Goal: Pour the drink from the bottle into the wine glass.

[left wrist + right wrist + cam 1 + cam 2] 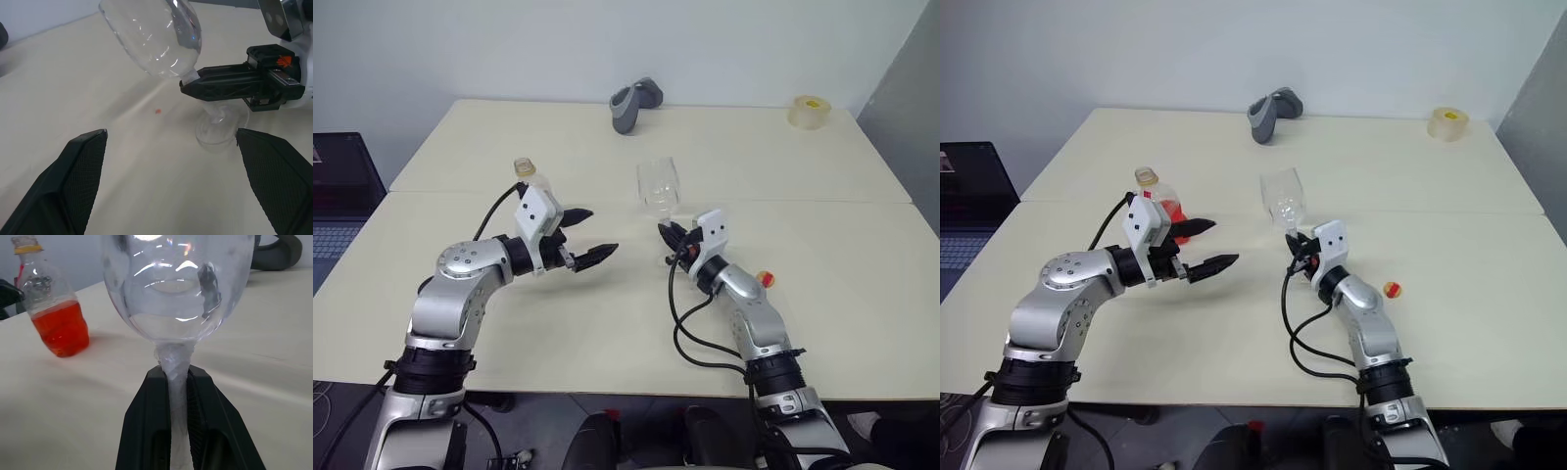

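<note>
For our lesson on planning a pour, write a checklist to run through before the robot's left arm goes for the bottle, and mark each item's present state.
1. Right pincer shut on the wine glass stem: ok.
2. Glass upright: not ok, it leans in the head views.
3. Glass bowl empty: ok.
4. Left pincer open, holding nothing: ok.
5. Bottle upright on the table, drink inside: ok.
6. Bottle cap off: cannot tell; a yellow band rings the neck, and a small red and yellow thing lies beside the right arm.
</note>
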### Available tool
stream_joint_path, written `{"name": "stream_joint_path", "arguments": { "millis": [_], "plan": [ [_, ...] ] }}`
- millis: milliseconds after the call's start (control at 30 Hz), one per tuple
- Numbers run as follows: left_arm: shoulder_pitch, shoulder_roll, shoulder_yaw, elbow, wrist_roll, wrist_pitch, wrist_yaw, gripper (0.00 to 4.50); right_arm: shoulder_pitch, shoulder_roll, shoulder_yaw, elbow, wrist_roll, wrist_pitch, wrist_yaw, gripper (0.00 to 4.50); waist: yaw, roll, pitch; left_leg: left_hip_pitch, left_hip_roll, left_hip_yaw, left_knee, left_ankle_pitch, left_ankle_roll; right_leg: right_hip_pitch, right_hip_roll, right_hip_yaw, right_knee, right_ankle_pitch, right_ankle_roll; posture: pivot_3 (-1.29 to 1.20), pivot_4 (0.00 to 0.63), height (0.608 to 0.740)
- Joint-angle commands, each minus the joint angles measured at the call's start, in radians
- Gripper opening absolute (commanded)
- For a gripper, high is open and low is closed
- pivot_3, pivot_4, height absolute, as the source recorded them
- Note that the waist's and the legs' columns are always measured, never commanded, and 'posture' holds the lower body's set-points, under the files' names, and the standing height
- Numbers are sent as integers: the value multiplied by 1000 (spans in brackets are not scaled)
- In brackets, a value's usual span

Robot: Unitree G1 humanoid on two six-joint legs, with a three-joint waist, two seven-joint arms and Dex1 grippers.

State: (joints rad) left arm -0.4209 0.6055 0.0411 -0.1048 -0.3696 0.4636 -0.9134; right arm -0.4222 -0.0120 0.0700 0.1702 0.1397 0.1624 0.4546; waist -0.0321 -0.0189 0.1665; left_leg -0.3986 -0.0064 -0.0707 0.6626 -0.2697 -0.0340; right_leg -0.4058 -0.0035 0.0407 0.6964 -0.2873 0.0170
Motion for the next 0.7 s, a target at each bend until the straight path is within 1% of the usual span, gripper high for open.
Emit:
{"name": "stream_joint_path", "arguments": {
  "millis": [33, 700],
  "plan": [
    [0, 14, -7, -46, -20, 3, -22, 4500, 32, -22, 21, -29, 11, 16, 27, 150, 0, 0, 0, 0, 0, 0, 0, 0, 0, 0, 0, 0, 0, 0, 0, 0, 150, 740],
    [36, 33, -24, -87, -31, 27, -70, 4500, 174, -150, 50, -153, 7, 21, 88, 150, 3, -1, -1, 1, 0, 0, 0, 0, 0, 1, 0, 0, -1, 0, 0, 0, 150, 740]
  ]
}}
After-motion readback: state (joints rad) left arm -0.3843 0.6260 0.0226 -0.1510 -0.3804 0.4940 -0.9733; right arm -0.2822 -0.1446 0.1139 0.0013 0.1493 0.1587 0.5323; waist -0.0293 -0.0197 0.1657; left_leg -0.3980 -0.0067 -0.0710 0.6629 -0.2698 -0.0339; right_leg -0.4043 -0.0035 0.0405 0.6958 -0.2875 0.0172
